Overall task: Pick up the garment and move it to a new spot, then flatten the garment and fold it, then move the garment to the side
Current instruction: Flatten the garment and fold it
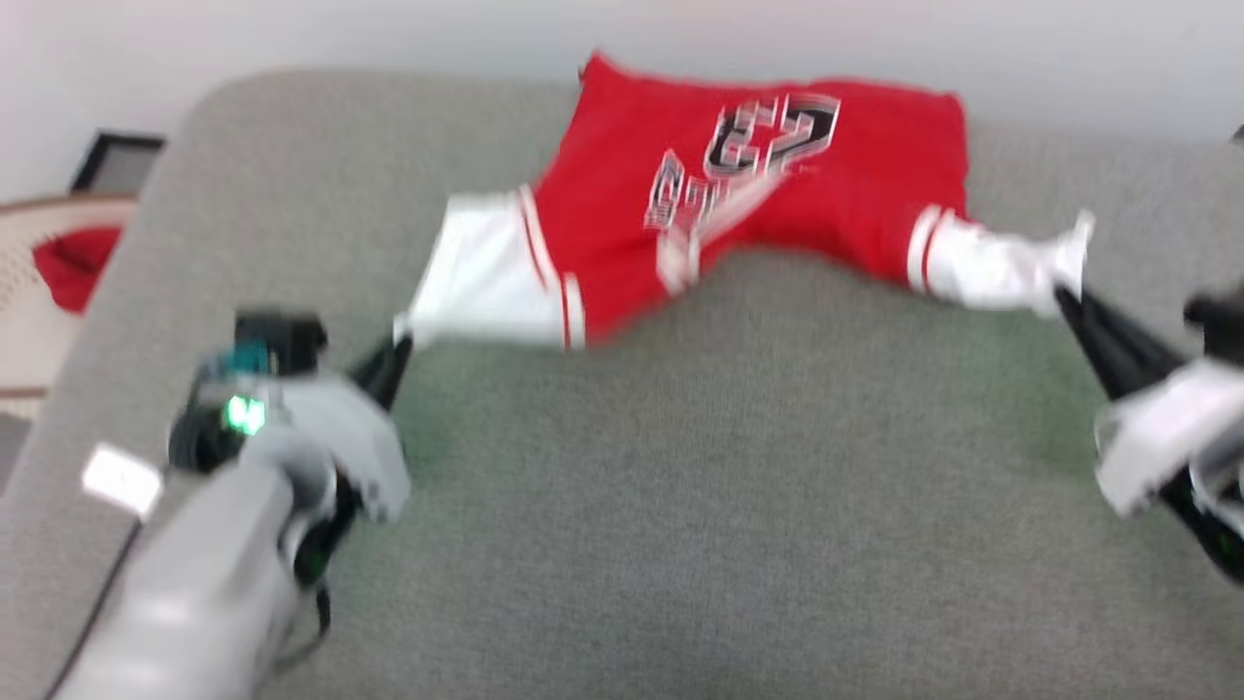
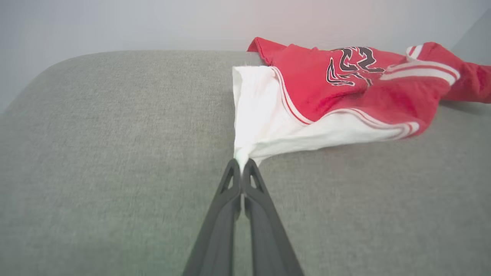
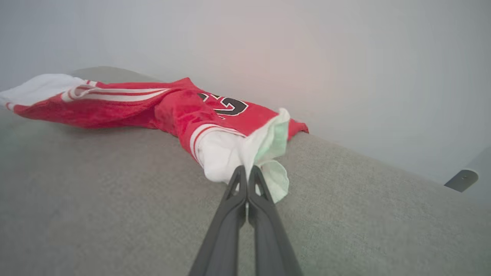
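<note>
Head view: garment spread across far part of grey cushion, long axis left-right, sleeve to sleeve, chest lettering up. My left gripper pinching tip of one white sleeve, right gripper pressed together on other white sleeve. Garment lies ahead of both sets of fingers, arms about equally near. Far hem sits close to cushion's back edge by wall. I judge open room lies toward me: wide bare cushion for flattening.

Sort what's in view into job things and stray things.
Job: garment; left gripper, shut on the garment; right gripper, shut on the garment; grey cushion under it.
Stray: red cloth in a pale container; dark frame.
</note>
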{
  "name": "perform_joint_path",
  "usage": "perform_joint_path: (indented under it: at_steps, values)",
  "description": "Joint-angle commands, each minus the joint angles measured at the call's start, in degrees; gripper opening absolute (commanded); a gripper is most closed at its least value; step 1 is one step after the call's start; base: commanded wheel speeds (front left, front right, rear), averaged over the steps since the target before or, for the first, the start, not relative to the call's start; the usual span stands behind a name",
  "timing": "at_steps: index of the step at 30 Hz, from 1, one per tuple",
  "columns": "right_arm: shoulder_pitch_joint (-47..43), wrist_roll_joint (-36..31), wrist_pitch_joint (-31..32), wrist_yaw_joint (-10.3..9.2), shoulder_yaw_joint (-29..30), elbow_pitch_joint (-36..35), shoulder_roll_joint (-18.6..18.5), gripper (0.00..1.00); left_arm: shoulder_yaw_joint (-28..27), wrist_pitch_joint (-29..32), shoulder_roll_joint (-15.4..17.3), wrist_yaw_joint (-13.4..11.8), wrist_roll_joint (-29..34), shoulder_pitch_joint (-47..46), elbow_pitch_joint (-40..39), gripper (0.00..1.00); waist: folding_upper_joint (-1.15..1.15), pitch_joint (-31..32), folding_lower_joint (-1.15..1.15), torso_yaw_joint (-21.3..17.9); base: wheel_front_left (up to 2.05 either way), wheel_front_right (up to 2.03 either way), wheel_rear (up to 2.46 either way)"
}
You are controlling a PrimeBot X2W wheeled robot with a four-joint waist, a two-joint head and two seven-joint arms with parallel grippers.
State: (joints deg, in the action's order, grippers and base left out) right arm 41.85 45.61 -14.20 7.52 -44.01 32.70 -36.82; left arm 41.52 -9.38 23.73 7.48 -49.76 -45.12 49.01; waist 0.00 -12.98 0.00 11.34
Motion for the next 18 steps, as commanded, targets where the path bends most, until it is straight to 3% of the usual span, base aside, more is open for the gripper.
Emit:
perform_joint_path:
  at_steps: [1,7,12,18]
  values:
    - [-2.91,0.33,-0.42,-0.05,-0.29,-1.16,-1.40,0.00,0.43,-0.29,0.85,0.00,-0.40,3.34,-1.03,0.00,0.00,7.47,0.00,0.24,0.00,0.00,0.00]
    - [-13.63,-0.18,-0.57,-0.05,-3.39,-8.02,-6.06,0.00,0.80,-1.27,4.44,-3.33,-1.35,14.47,-7.57,0.00,0.00,11.16,0.00,-0.12,0.00,0.00,0.00]
    - [-21.29,0.65,0.56,-0.05,-4.63,-13.77,-10.13,0.00,-0.34,-1.18,8.23,-8.87,-2.83,23.90,-16.44,0.00,0.00,12.52,0.00,-0.67,0.00,0.00,0.00]
    - [-29.51,3.47,2.00,-0.05,-1.94,-18.71,-14.91,0.00,-2.90,0.13,13.95,-16.32,-6.96,36.40,-30.77,0.00,0.00,12.97,0.00,-1.35,0.00,0.00,0.00]
